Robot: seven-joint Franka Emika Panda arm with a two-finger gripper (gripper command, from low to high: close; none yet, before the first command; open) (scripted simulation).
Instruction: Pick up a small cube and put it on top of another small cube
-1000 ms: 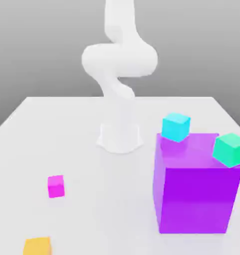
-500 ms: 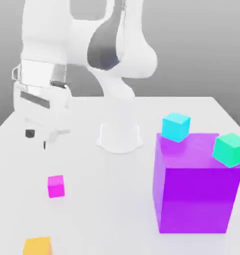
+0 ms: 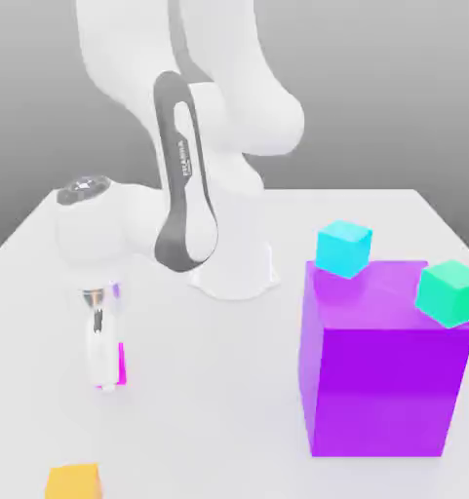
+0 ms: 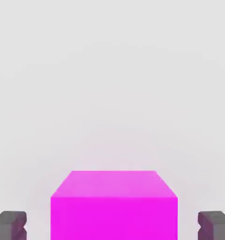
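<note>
The magenta cube (image 4: pixel 114 206) is found on the table (image 3: pixel 228 409), well apart from the big purple block (image 3: pixel 384 380), towards the exterior view's left. It is straddled by the gripper (image 3: pixel 106 375), whose jaws are seen apart, with a gap at each side. The cube is judged light, rigid and smooth; its flat opposite side faces should be squeezed squarely. The cyan cube (image 3: pixel 343 248) is perched on the block's top.

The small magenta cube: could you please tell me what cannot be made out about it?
- Exterior view: the small magenta cube is mostly hidden behind the gripper.
- Hand view: its lower part is cut off by the picture's edge.
</note>
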